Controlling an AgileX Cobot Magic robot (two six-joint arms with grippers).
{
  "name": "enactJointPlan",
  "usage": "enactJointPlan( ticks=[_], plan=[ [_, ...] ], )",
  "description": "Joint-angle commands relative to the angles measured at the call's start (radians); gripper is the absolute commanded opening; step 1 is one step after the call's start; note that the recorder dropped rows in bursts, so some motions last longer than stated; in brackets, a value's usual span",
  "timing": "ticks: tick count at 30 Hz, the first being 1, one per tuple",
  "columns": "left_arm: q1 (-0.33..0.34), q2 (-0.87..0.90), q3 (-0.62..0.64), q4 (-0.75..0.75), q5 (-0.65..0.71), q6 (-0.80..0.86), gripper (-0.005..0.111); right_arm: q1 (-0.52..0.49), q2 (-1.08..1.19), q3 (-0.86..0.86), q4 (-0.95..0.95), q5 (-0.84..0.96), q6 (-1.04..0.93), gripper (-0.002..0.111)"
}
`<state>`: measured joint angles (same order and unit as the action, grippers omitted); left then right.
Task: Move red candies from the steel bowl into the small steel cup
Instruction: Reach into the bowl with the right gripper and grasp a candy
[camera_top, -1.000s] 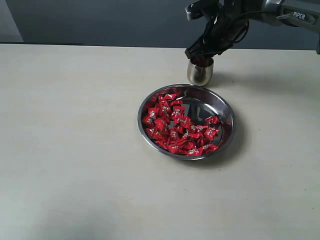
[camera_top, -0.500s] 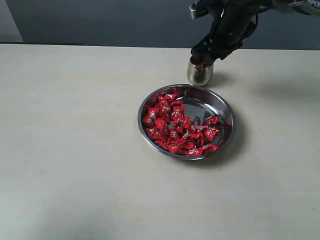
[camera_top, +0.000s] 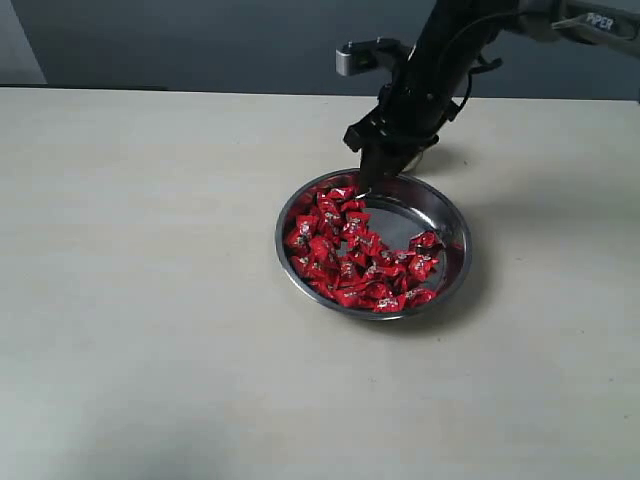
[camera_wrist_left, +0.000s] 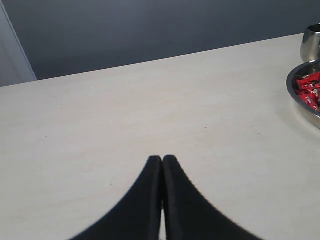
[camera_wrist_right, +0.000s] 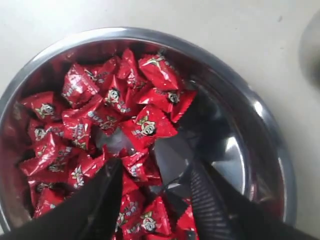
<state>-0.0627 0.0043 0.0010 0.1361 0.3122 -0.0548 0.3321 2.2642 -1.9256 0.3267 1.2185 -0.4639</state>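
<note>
Pale, matte tabletop (camera_top: 150, 300) runs under everything, with a dark wall behind. On it sits the steel bowl (camera_top: 410, 212), wide, shallow and mirror-bright, its bare side reflecting the arm above. The red candies (camera_top: 345, 255) lie heaped across the rest of the bowl, small crinkled foil twists with pale marks, overlapping loosely. The small steel cup (camera_wrist_left: 311, 44), rounded and handleless, stands just outside the bowl's rim, mostly hidden behind the arm in the exterior view.

The right gripper (camera_top: 372, 180) hangs over the bowl's cup-side edge, jaws partly open and empty, straddling the edge of the heap where it meets bare steel. The left gripper (camera_wrist_left: 161, 162) sits well apart from the bowl, its fingers pressed together on nothing.

The step in hand looks like the next pick. It would go best by lowering onto one candy at the heap's edge, since slick foil and polished steel let pieces skid, and closing gently so neighbours are not dragged along.
</note>
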Motion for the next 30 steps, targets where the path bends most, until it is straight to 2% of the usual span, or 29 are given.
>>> enactJointPlan(
  ticks=[1, 9, 20, 22, 27, 30],
  plan=[
    [-0.01, -0.004, -0.001, 0.0, -0.004, -0.006, 0.0, 0.018, 0.05, 0.006, -0.01, 0.003, -0.011, 0.043],
    [-0.01, -0.004, -0.001, 0.0, -0.004, -0.006, 0.0, 0.018, 0.128, 0.006, 0.0, 0.001, -0.011, 0.043],
    [-0.01, -0.004, -0.001, 0.0, -0.004, -0.006, 0.0, 0.018, 0.16, 0.006, 0.052, -0.096, -0.016, 0.042],
    [-0.01, -0.004, -0.001, 0.0, -0.004, -0.006, 0.0, 0.019, 0.16, 0.006, 0.052, -0.096, -0.016, 0.036],
    [-0.01, -0.004, -0.001, 0.0, -0.004, -0.006, 0.0, 0.019, 0.16, 0.006, 0.052, -0.085, -0.016, 0.002],
    [-0.01, -0.004, -0.001, 0.0, -0.004, -0.006, 0.0, 0.019, 0.149, 0.006, 0.029, -0.059, -0.016, -0.001]
  ],
)
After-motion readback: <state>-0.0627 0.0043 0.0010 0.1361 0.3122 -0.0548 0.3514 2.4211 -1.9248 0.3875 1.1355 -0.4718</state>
